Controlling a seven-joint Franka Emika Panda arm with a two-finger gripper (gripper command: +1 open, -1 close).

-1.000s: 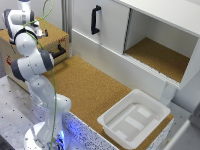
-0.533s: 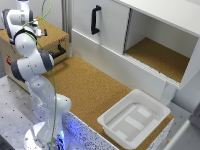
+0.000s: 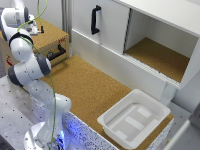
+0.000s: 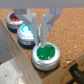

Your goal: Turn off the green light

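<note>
The green light (image 4: 46,53) is a round green dome in a silver ring, standing on a cork-topped surface in the wrist view. Beside it in a row are a blue light (image 4: 25,33) and a red light (image 4: 14,21). My gripper (image 4: 40,41) hangs just above the green light's far edge, with its fingers (image 4: 48,25) drawn close together and nothing between them. In the exterior view the arm (image 3: 27,65) reaches over the wooden box (image 3: 52,37) at the upper left. The lights themselves are too small to make out there.
The wooden box has a drawer with a black handle (image 3: 57,51). A white cabinet with a black-handled door (image 3: 95,20) and an open compartment (image 3: 157,55) lines the back. A white bin (image 3: 132,120) sits at the cork table's near right corner.
</note>
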